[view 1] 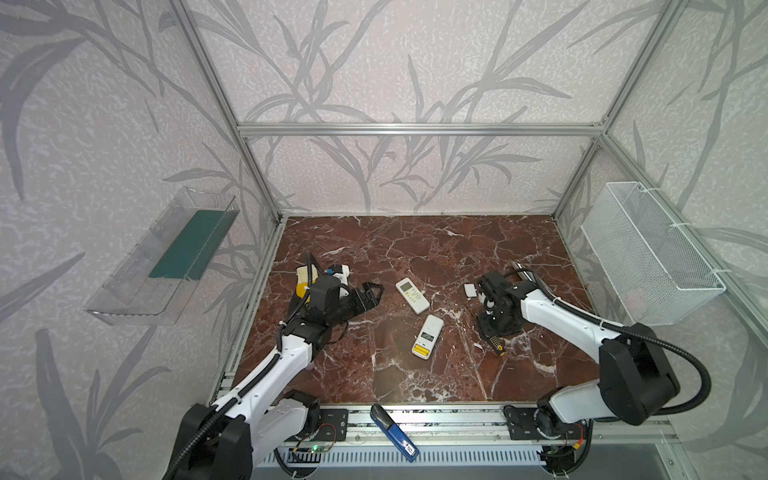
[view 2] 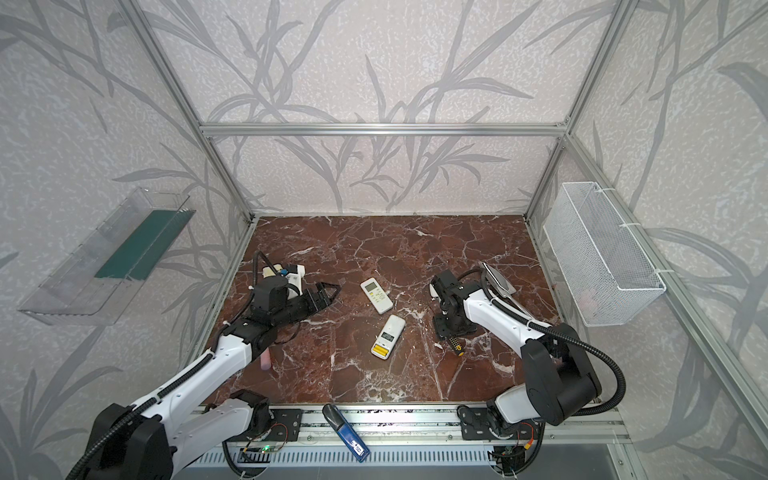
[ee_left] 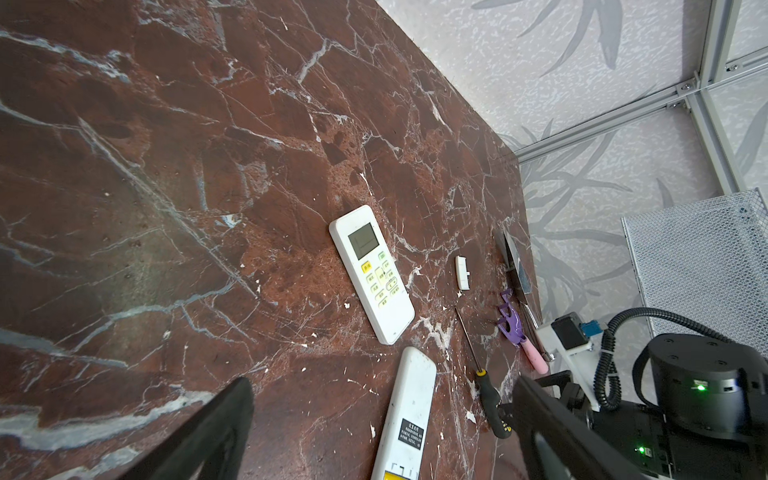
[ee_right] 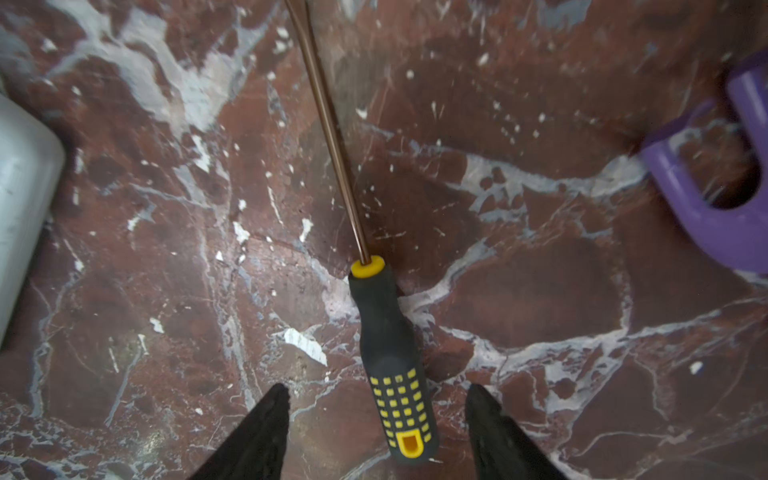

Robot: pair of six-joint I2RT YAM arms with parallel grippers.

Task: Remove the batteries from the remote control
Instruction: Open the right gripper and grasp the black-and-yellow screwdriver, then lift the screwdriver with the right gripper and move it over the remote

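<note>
Batteries [view 1: 421, 353] in face-down remote [view 1: 429, 334], well apart from released left claw [view 1: 372, 294] and released right claw [ee_right: 377, 390].

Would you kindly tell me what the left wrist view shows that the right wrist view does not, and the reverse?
Only the left wrist view: the face-up remote, yellow batteries in the face-down remote's open end, the loose white cover, the wire basket, the open left gripper. Only the right wrist view: the right gripper open, fingers either side of the screwdriver handle, clear of it; a white corner at its edge may be a remote, I cannot tell. Both: the screwdriver, the purple tool, the marble table.
</note>
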